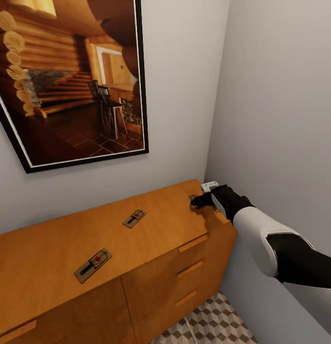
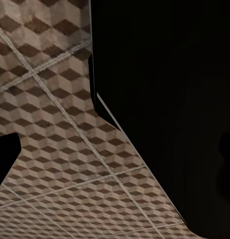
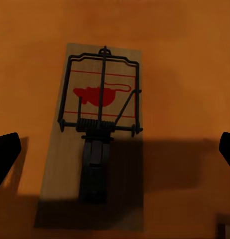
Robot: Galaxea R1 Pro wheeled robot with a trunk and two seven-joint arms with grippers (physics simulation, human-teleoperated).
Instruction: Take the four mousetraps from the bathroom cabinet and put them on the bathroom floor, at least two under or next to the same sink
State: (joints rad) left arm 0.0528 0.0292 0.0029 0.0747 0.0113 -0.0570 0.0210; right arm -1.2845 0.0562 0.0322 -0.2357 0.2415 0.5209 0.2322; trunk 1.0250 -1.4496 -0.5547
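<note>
Right gripper [image 1: 199, 199] hovering at the cabinet [image 1: 50, 253] top's far right corner, walls crowding behind and beside, mousetrap [image 3: 97, 134] seemingly lying unobstructed beneath

three mousetraps [image 1: 93, 264] [image 1: 134, 218] on cabinet [image 1: 50, 248] top; picture [image 1: 65, 81] on wall behind

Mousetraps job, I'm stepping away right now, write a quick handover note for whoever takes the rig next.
Right gripper: open, fingers apart over a mousetrap at the cabinet top's far right end, not gripping yet.
Left gripper: state unclear; its camera looks down at the bathroom floor.
Two more mousetraps lie on the cabinet top: middle one, nearer one.
Done: no trap seen on the floor.
Left: grasp this trap, move the traps to the floor, two by the sink.
</note>
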